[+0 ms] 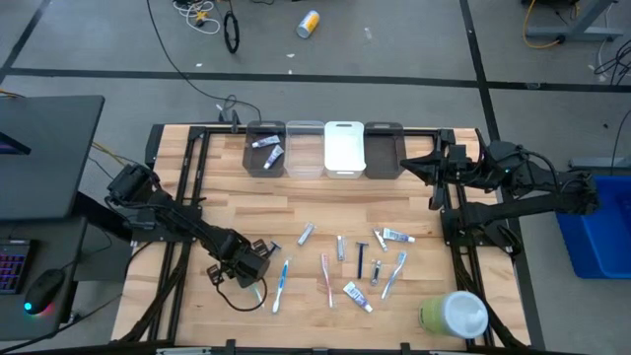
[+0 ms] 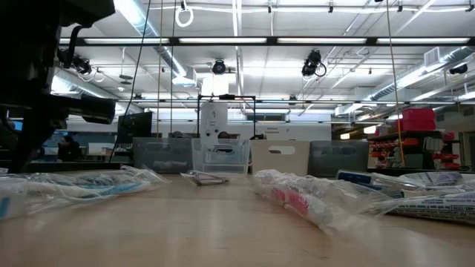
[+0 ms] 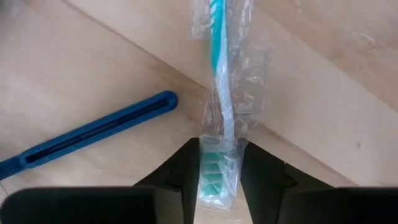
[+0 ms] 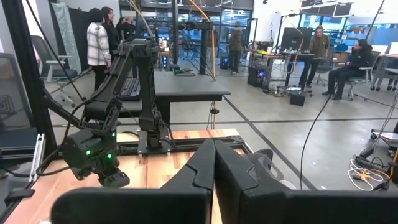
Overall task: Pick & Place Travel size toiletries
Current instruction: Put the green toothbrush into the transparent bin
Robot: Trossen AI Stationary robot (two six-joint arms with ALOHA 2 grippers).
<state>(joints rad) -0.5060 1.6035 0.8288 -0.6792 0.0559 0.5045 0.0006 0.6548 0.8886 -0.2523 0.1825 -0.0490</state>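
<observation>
Wooden worktop (image 1: 197, 187) | wrapped teal toothbrush (image 3: 219, 93) lies at near-left edge, clear crinkly sleeve, head between left hand (image 3: 219, 180) fingers, narrowing around it | advice: squeeze squarely, lift straight, mind blue toothbrush (image 3: 93, 132) beside | right hand (image 4: 214, 163) closed, parked by bins (image 1: 323, 148).

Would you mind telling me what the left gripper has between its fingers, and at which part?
The left gripper straddles a plastic-wrapped teal toothbrush at its bristle head; whether it grips yet cannot be told. The right gripper is shut on nothing.
</observation>
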